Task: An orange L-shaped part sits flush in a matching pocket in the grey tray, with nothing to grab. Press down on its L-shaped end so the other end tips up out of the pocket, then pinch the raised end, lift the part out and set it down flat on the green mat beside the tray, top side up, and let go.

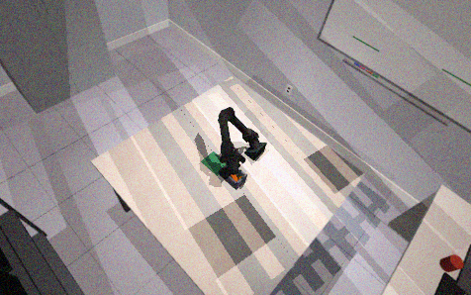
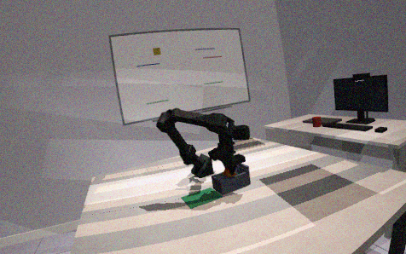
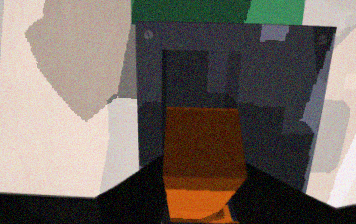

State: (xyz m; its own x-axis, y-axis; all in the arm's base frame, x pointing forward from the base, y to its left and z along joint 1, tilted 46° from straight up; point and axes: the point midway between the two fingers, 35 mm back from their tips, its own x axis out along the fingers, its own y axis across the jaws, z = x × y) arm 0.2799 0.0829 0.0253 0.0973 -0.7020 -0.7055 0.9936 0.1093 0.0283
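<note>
The orange L-shaped part (image 1: pixel 235 177) (image 2: pixel 229 173) (image 3: pixel 202 142) is tilted at the tray. Its near portion in the wrist view is brightly lit and cut off by the frame's lower edge. The grey tray (image 1: pixel 240 184) (image 2: pixel 235 183) (image 3: pixel 270 65) shows an open, dark stretch of pocket beyond the part. My gripper (image 3: pixel 198 165) is shut on the part, with one black finger against each side. In the top and exterior views the gripper is low over the tray and the fingertips are hard to make out. The green mat (image 1: pixel 211 160) (image 2: pixel 200 199) (image 3: pixel 277 11) lies beside the tray with nothing on it.
The arm's base (image 1: pixel 255 149) (image 2: pixel 202 166) stands on the table (image 1: pixel 163 163) (image 2: pixel 141 230) close to the tray and mat. A second desk holds a red mug (image 1: pixel 451 263) (image 2: pixel 316 122) and a monitor (image 2: pixel 361 94). A whiteboard (image 2: pixel 179 81) hangs on the wall.
</note>
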